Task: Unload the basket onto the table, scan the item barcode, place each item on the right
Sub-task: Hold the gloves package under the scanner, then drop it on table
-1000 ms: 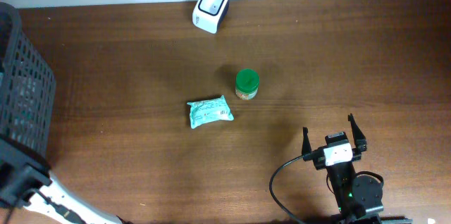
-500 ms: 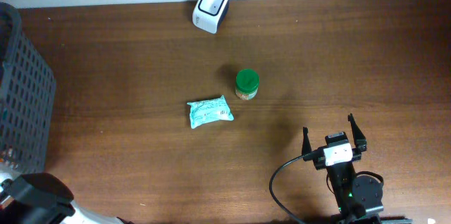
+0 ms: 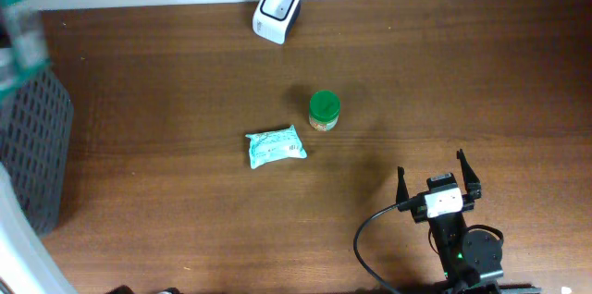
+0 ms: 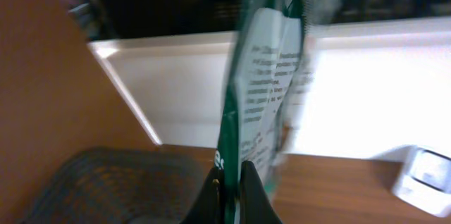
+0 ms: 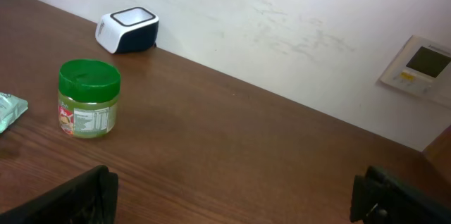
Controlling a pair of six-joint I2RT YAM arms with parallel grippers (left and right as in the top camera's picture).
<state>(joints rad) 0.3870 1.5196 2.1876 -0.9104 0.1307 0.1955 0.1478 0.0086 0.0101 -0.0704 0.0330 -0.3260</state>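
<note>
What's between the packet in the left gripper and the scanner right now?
Nothing visible. Only bare tabletop lies between the packet held in the left gripper and the scanner. The green-lidded jar and the teal pack sit off that line, nearer the table's middle.

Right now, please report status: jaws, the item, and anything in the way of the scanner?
Left gripper jaws shut on green-white pouch, held up by basket. Right gripper jaws open, empty. Green-lidded jar and teal packet lie short of scanner.
</note>
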